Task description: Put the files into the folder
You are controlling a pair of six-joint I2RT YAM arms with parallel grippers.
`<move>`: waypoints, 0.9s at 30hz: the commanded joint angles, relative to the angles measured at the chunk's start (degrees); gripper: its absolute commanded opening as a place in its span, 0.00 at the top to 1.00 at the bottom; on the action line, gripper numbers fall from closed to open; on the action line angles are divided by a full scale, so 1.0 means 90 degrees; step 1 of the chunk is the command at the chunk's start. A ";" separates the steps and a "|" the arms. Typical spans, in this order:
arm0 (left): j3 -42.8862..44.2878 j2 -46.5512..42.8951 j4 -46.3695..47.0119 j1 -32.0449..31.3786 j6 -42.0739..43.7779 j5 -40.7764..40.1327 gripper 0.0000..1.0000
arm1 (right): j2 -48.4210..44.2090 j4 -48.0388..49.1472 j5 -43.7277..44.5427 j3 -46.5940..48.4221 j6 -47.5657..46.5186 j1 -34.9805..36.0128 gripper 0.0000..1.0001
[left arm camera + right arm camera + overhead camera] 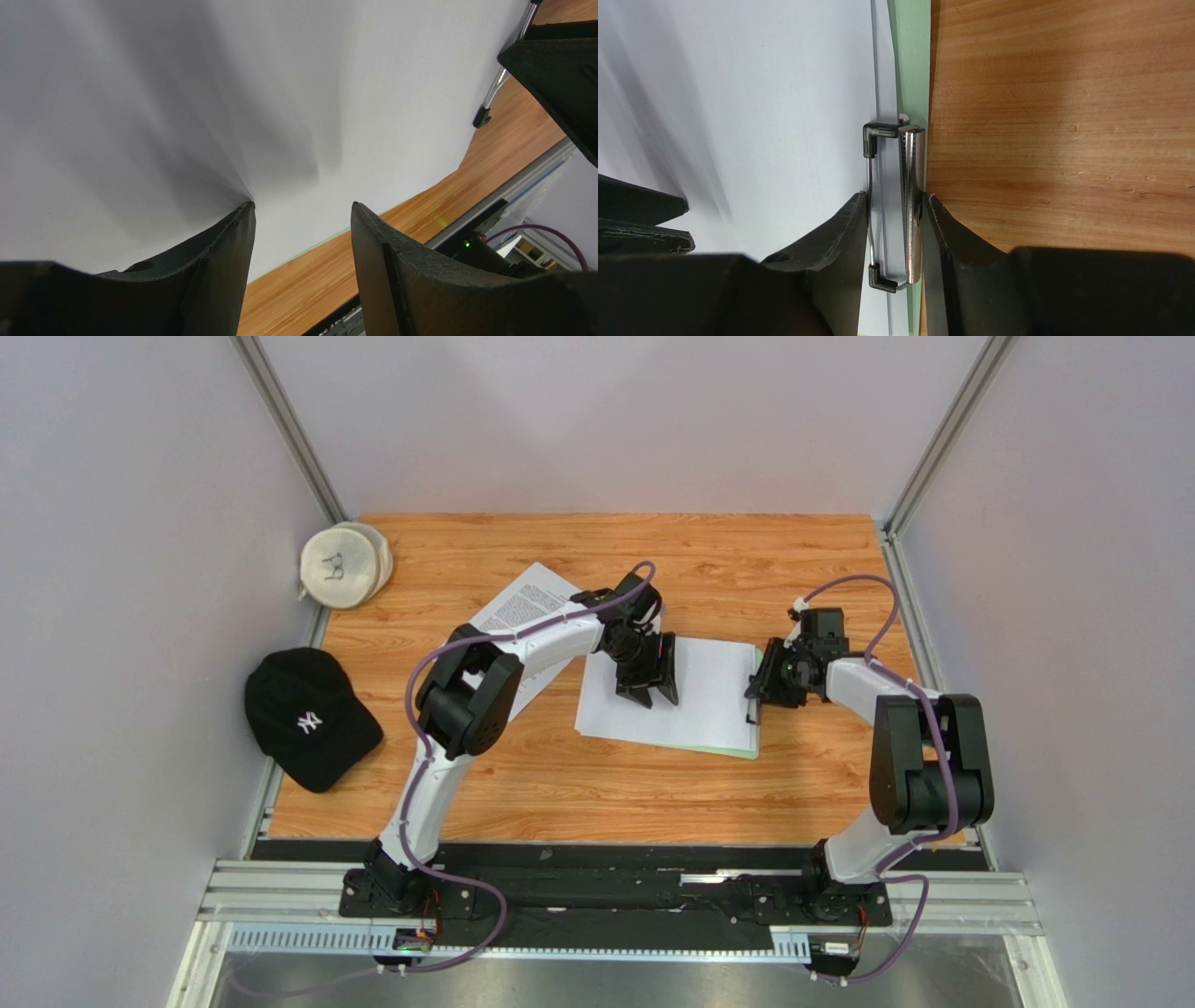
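The pale green folder (732, 752) lies flat mid-table, with white files (701, 707) lying on it; only a thin green edge (912, 63) shows beside the paper (773, 91). One more printed sheet (526, 599) lies to the back left, partly under the left arm. My left gripper (648, 693) rests point-down on the paper (210, 91); its fingers stand apart with nothing between them (302, 204), and one tip creases the sheet. My right gripper (896, 196) is part open around the folder's metal clip (910, 203) at the right short edge, both fingers touching it.
A black cap (309, 717) lies off the table's left edge, and a white round object (344, 564) sits at the back left corner. Grey walls enclose three sides. A metal rail (617, 903) carrying the arm bases runs along the near edge.
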 commanded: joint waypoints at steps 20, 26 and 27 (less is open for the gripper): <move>-0.0149 -0.0983 -0.0112 -0.0150 0.0256 -0.0090 0.23 | -0.0972 -0.1990 0.1325 0.1025 -0.0064 0.0092 0.36; -0.1588 -0.2785 0.0148 0.0396 0.0491 -0.0226 0.22 | -0.1538 -0.1787 0.1006 0.0909 0.0003 0.0413 0.29; -0.1865 -0.3032 0.0218 0.0764 0.0491 -0.0236 0.22 | -0.1558 -0.1544 0.0530 0.0851 0.0304 0.0608 0.29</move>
